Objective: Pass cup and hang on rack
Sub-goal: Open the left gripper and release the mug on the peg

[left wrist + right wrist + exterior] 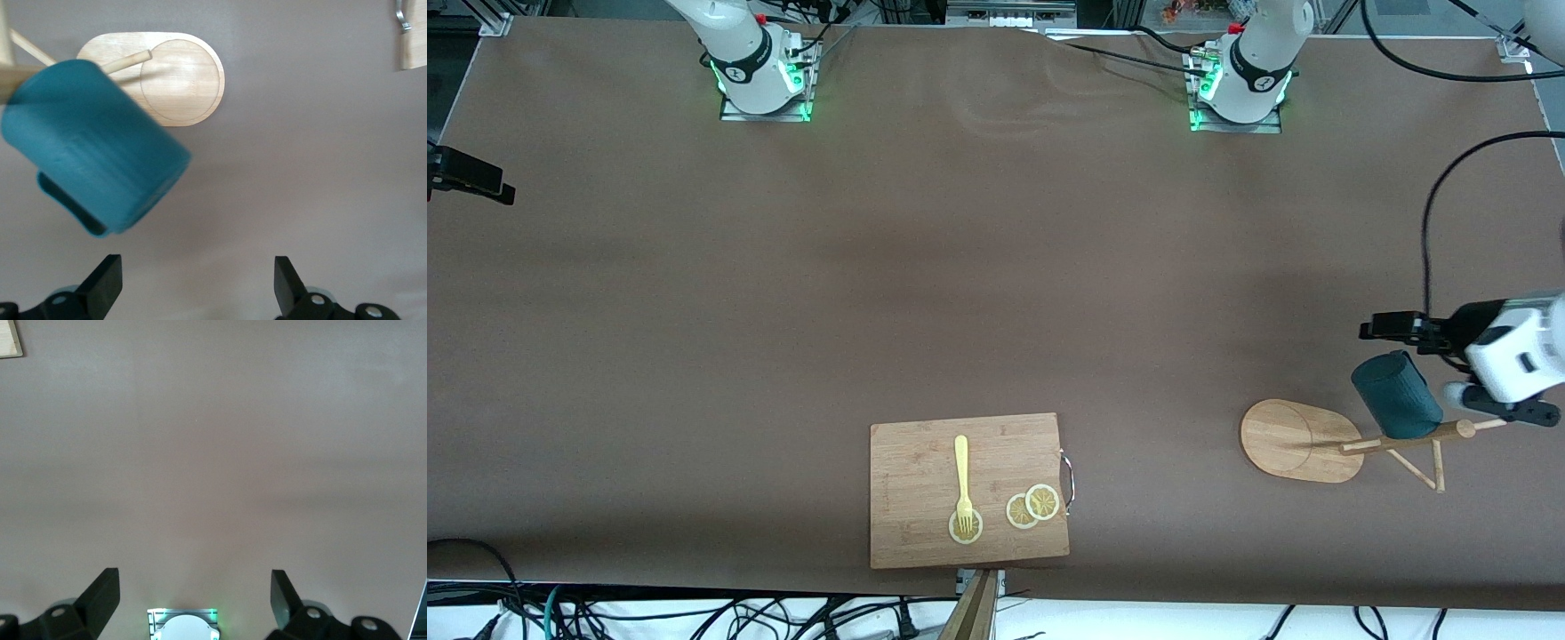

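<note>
The dark teal cup (1396, 396) (93, 143) sits tilted up among the pegs of the light wooden rack (1294, 440) (180, 80), near the left arm's end of the table. How it hooks onto a peg is hidden. My left gripper (1436, 360) (197, 267) hovers just beside and above the cup, open, with nothing between its fingers and apart from the cup. My right gripper (193, 577) is open and empty over bare table near its own base (183, 627). It shows only partly, at the left edge of the front view.
A wooden cutting board (907, 462) lies near the front edge of the table, with a yellow fork (961, 476) and lemon slices (1032, 507) on it. A black cable (1427, 231) loops above the table near the left gripper.
</note>
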